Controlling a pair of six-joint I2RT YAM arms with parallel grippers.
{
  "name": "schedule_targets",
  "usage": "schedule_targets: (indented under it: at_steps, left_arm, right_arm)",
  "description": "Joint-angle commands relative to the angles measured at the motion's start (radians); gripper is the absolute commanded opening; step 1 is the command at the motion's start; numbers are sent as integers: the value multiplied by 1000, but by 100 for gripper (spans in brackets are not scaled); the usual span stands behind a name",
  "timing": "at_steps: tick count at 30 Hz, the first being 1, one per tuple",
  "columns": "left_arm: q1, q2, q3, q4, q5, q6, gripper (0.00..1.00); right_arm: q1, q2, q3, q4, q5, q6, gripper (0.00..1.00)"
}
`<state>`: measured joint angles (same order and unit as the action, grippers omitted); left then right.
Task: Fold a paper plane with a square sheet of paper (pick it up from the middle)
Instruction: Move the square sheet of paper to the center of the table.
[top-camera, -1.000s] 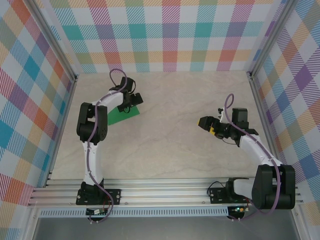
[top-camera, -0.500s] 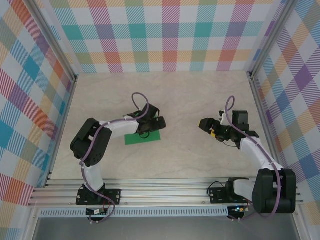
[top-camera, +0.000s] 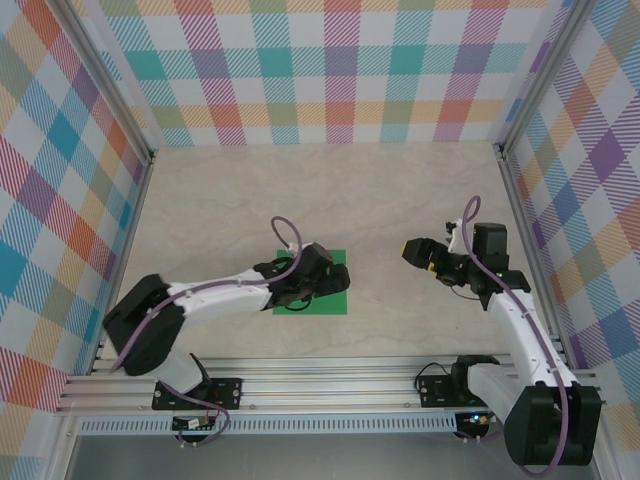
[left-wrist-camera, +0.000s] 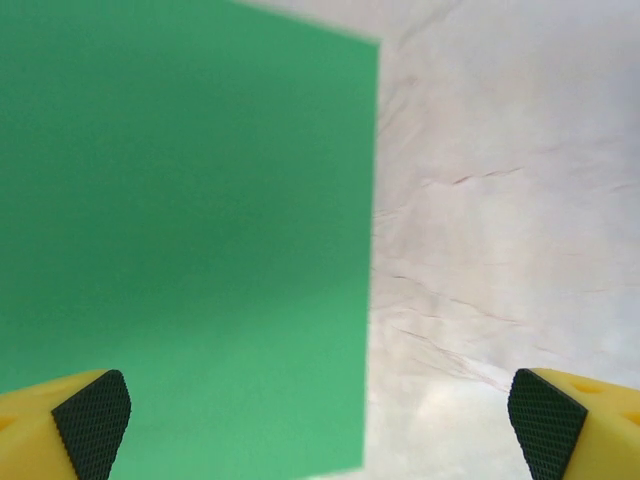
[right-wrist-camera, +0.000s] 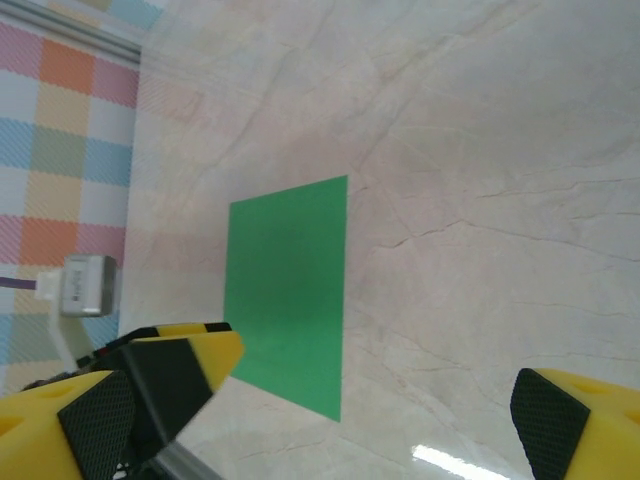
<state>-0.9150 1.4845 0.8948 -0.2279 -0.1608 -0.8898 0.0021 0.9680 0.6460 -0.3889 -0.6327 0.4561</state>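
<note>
**A:** Where is the green sheet of paper (top-camera: 325, 304)?

**B:** It lies flat and unfolded on the pale marbled bench (top-camera: 400, 190), near the middle front, with its 4 corners sharp.

**A:** And the left arm?

**B:** It reaches in low from the left. The left fingers (left-wrist-camera: 92, 420) are spread wide above the sheet. 1 yellow tip is over the green and the other is over bare bench past the paper's edge. Nothing sits between them. The tips do not touch the paper.

**A:** The right arm?

**B:** The right fingers (right-wrist-camera: 545, 420) are also spread apart and empty. They are well to the right of the sheet, pointing towards it.
</note>
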Motion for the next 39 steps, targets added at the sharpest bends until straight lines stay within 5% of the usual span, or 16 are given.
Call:
schedule_targets:
  at_steps: [1, 6, 12, 21, 30, 39]
  left_arm:
    - [1, -191, -9, -173, -91, 45, 100]
    - [28, -472, -85, -345, -164, 79, 100]
    - [104, -738, -128, -504, -133, 128, 100]
    - [141, -846, -144, -622, -135, 101, 100]
    - [170, -921, -209, -652, -170, 80, 100]
    - [250, -886, -193, -608, -181, 124, 100]
  right_arm:
    - [5, 16, 53, -45, -144, -6, 100]
    - [35, -26, 0, -20, -150, 31, 100]
    - [183, 60, 1, 29, -89, 59, 98]
    - [453, 295, 101, 135, 27, 90, 94]
    - [544, 679, 336, 155, 56, 126, 77]
    - [686, 971, 530, 89, 167, 204, 71]
